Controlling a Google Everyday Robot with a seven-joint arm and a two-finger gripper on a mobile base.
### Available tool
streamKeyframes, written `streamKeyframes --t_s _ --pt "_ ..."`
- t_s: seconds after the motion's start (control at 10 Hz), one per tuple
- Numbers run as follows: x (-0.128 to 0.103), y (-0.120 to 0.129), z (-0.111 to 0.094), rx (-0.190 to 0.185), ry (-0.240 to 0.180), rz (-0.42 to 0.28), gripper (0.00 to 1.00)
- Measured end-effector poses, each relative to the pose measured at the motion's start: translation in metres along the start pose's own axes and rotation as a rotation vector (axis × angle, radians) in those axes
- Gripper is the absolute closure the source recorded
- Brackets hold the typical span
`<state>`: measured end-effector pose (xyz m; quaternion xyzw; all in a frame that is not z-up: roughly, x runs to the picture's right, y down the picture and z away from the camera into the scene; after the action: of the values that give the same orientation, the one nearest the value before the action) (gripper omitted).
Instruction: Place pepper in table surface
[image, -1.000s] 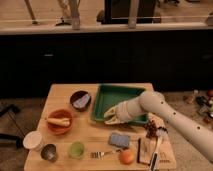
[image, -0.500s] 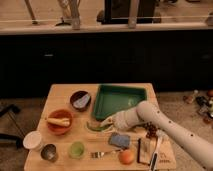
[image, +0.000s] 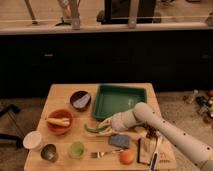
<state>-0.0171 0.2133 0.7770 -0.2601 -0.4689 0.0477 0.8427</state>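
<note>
A: Item one, the gripper (image: 106, 126)?
B: Low over the table surface (image: 60, 92), just off the front left corner of the green tray (image: 120, 100). Fingers (image: 103, 123) closed around the right end of the pepper (image: 96, 130); whether they press it tight, cannot tell.

A: The pepper itself?
B: Slim, dark green, slightly curved. Lies in front of the tray's left corner, at or just above the wood; contact with the wood cannot be told. It points left, away from the tray.

A: The arm?
B: White arm (image: 160, 131), running from the gripper back past the tray's front right corner to the lower right.

A: Other stock, taken from the tray?
B: Left of it, a dark bowl (image: 80, 100). Further left and nearer, an orange bowl (image: 60, 121) holding a yellowish corn piece (image: 58, 121). In front of the tray, a grey-blue sponge (image: 119, 140), then a fork (image: 104, 154) and an orange fruit (image: 126, 157). Front left, well apart from the tray: a green cup (image: 76, 149), a metal cup (image: 48, 152), a white cup (image: 33, 141). Front right, a small rack (image: 149, 147), contents unclear.
</note>
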Motion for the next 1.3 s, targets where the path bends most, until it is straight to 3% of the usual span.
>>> streamKeyframes --t_s 0.6,1.0,1.3 --pt "-0.006 0.003 0.013 -0.042 -0.068 0.024 0.23" --pt "-0.004 0.006 0.011 -0.049 -0.087 0.045 0.20" --pt "-0.003 0.005 -0.001 -0.030 -0.080 0.044 0.20"
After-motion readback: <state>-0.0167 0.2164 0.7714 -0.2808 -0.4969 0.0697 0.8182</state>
